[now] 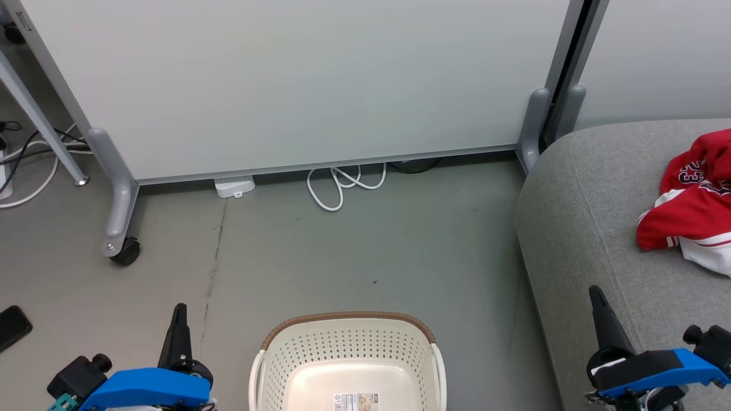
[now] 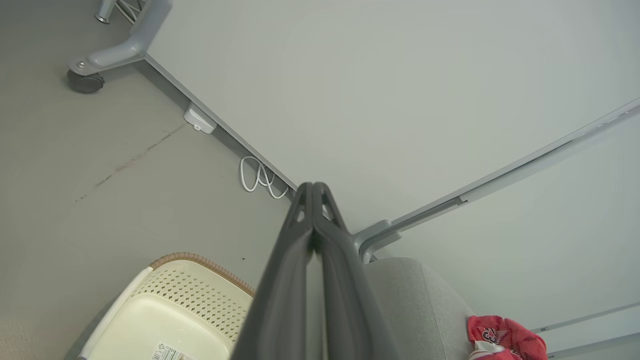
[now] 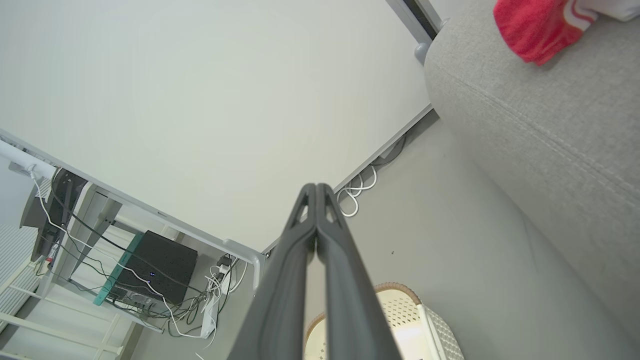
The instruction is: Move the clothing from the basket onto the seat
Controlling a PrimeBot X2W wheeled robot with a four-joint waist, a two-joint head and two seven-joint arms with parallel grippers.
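On the grey seat [image 1: 577, 228], crumpled red-and-white clothing [image 1: 694, 202], lettering showing

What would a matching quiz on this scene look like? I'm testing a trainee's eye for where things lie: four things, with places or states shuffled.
Things:
1. clothing
2. basket
3. white cable
4. left gripper

Places or states:
A. looped on the floor at the partition's foot
B. shut, holding nothing
C. heaped on the seat
D. on the floor, no garment in the part shown

Pairs: 1-C, 2-D, 3-A, 4-B
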